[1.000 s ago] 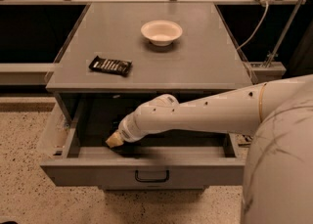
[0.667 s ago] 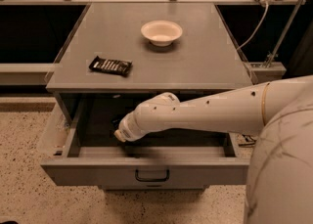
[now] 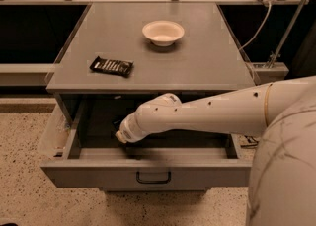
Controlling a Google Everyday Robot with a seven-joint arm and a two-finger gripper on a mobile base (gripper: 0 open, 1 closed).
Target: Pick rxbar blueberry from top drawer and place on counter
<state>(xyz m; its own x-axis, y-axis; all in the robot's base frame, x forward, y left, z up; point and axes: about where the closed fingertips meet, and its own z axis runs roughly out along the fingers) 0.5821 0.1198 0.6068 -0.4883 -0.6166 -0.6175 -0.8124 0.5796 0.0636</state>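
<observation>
The top drawer (image 3: 148, 169) is pulled out, with a dark interior and a small loop handle (image 3: 153, 177) on its front. My white arm reaches into it from the right. The gripper (image 3: 118, 127) is low inside the drawer's left-middle part, in shadow. The rxbar blueberry cannot be made out for certain in the dark interior, with the shadow and my wrist in the way. The counter (image 3: 207, 67) is the grey top above the drawer.
A black-wrapped bar with white lettering (image 3: 111, 65) lies at the counter's front left. A pale bowl (image 3: 163, 32) stands at the back middle. A cable and a metal frame (image 3: 276, 27) stand to the right. The floor (image 3: 24, 170) is speckled.
My wrist has barely moved. Nothing on the counter has moved.
</observation>
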